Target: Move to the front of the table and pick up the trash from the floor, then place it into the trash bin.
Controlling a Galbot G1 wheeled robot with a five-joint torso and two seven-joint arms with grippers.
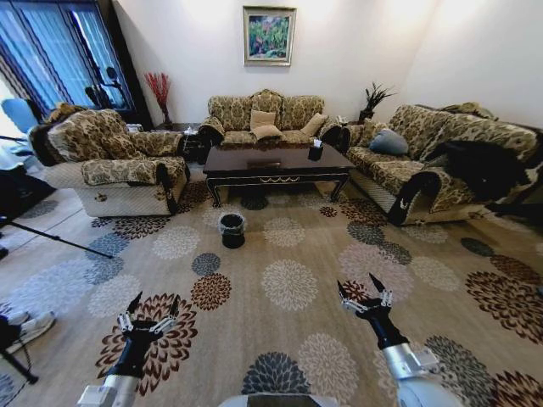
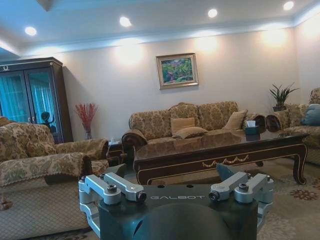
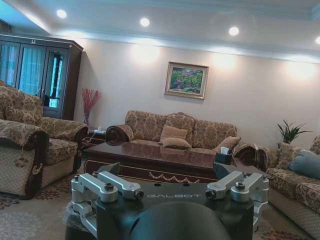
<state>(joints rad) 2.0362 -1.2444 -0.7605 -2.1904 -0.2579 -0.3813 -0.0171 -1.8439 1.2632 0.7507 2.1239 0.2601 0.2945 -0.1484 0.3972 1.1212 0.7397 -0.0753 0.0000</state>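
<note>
Far across the carpet: table w/ trash bin out in front of it, both arms low & near the robot.

Head view: left gripper over a brown medallion of the floor, jaws spread wide, holding nothing; right gripper held likewise on the robot's right, jaws wide, nothing btwn them. Bin stands on the carpet just fwd of the table's left front leg, apart from it, clear bag folded over rim. Table is glossy dark brown, gold scroll on its front apron, a small dark box near its right end. Sofa behind the table, armchair to the left, 2nd sofa to the right. Trash on the carpet: can't make out any. Framed painting on the back wall.
</note>
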